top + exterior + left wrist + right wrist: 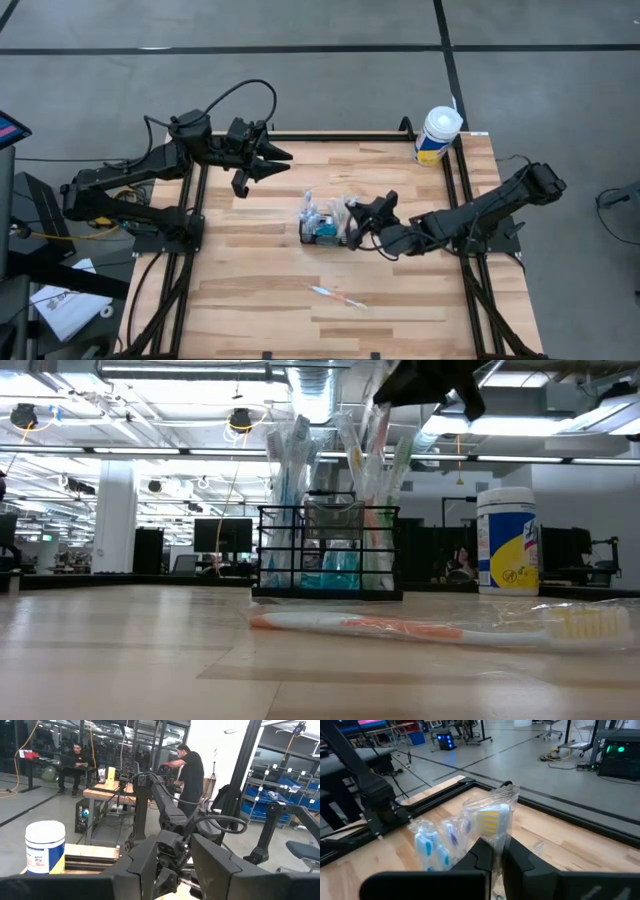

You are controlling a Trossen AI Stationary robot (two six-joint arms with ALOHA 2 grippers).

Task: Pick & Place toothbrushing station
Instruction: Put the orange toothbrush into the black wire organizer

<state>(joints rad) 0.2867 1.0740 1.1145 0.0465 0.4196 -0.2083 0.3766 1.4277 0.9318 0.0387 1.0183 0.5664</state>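
Toothbrushing station (328,552): black wire-mesh caddy, mid-bench (260,300), upright, compartments stuffed with clear-wrapped toothbrushes. Right claw (498,851) directly above it, pinched shut on a wrapped toothbrush with yellow bristles (492,820). Loose orange toothbrush (337,296) lies nearer the front edge. White tub (437,135) at far right corner. Left claw (283,160) raised at far left, fingers parted, empty.

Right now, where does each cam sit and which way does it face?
High: overhead, straight down; both arms, caddy mid-table, left gripper parked at the far edge.
Low: table height, level across; loose toothbrush in front of the caddy.
Left wrist: on the left arm, out over the table; own fingers, right arm.
Right wrist: own fingers pinching a wrapped toothbrush.
Shared: white tub.
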